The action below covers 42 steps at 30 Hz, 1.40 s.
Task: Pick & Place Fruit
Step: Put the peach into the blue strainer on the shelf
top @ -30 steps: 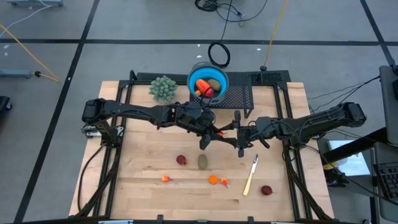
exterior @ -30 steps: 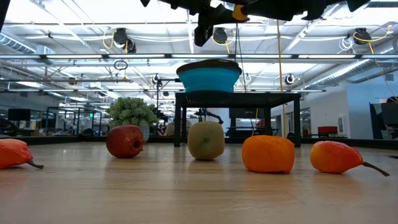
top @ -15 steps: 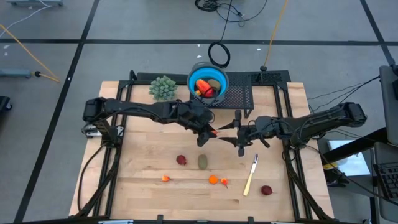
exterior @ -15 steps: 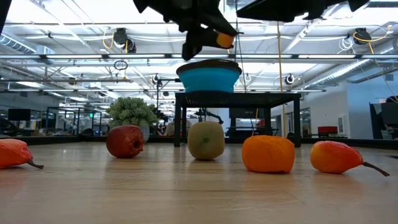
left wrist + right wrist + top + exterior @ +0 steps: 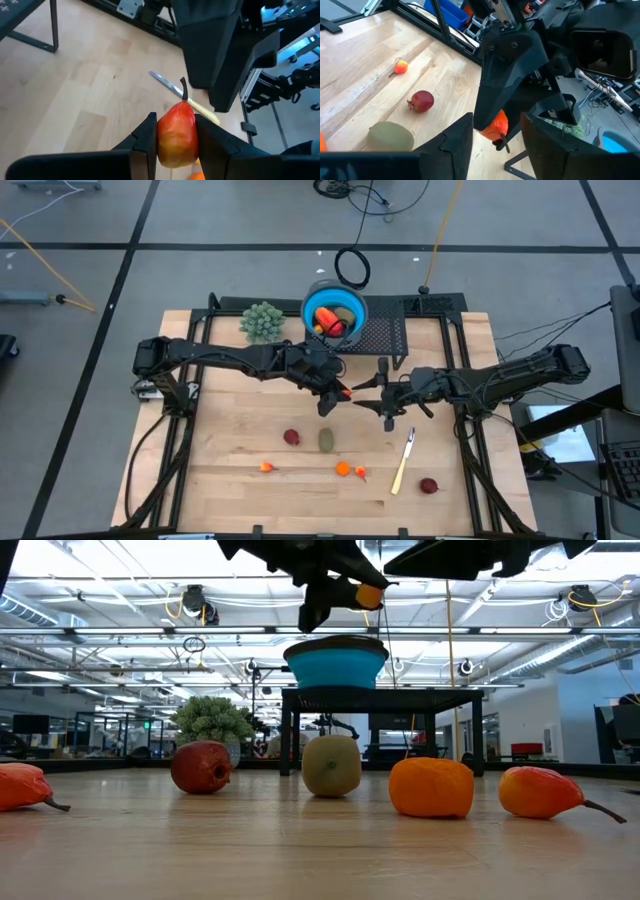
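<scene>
Red-orange pear (image 5: pixel 176 134) sits clamped in left gripper (image 5: pixel 175 137); overhead barely shows it.

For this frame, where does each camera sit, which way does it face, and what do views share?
High: overhead, straight down on table; both arms, left gripper, right gripper.
Low: tabletop level, across fruit toward bowl; arms overhead.
Left wrist: past its own fingers clamping pear, knife below.
Right wrist: past its own open fingers at the left gripper.
Shared: the held pear shows in all four.
</scene>
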Each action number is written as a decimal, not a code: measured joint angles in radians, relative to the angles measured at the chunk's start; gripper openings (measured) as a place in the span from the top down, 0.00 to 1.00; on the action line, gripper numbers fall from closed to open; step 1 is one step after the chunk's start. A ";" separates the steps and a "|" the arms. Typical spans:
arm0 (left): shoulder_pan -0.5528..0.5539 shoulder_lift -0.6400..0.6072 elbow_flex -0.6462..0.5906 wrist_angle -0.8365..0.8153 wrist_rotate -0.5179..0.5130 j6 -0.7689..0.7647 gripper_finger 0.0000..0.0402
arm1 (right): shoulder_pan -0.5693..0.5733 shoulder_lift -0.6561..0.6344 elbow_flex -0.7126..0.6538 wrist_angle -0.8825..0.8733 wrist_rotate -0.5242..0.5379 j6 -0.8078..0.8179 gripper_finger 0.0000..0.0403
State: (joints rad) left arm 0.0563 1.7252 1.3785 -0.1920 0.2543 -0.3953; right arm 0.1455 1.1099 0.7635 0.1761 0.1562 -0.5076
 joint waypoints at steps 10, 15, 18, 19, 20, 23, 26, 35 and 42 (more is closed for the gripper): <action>-0.013 0.000 0.000 0.034 0.001 -0.006 0.75 | -0.014 0.000 -0.001 -0.003 0.014 -0.001 0.76; -0.015 0.000 0.000 0.033 -0.001 -0.007 0.75 | -0.014 0.000 -0.002 -0.003 0.013 -0.001 0.79; -0.015 0.000 0.000 0.032 -0.001 -0.007 0.75 | -0.014 0.000 -0.002 -0.004 0.014 -0.001 0.81; -0.015 0.000 0.000 0.032 0.000 -0.007 0.75 | -0.014 0.000 -0.002 -0.003 0.015 -0.001 0.82; -0.015 0.000 0.000 0.032 0.000 -0.007 0.75 | -0.014 0.000 -0.002 -0.003 0.016 -0.001 0.83; -0.016 0.000 0.000 0.031 0.001 -0.007 0.75 | -0.014 0.000 -0.002 -0.003 0.018 -0.001 0.86; -0.018 0.000 0.000 0.029 0.008 -0.005 0.75 | -0.015 0.000 -0.002 -0.001 0.025 -0.001 0.89; -0.018 -0.002 0.000 0.013 0.011 -0.002 0.75 | -0.015 0.000 -0.002 -0.004 0.024 -0.002 0.99; -0.018 -0.002 0.000 0.012 0.011 0.000 0.75 | -0.015 0.000 -0.002 -0.006 0.023 0.041 0.99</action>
State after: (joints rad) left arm 0.0387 1.7237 1.3785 -0.1798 0.2649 -0.3953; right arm 0.1303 1.1103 0.7616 0.1696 0.1794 -0.4668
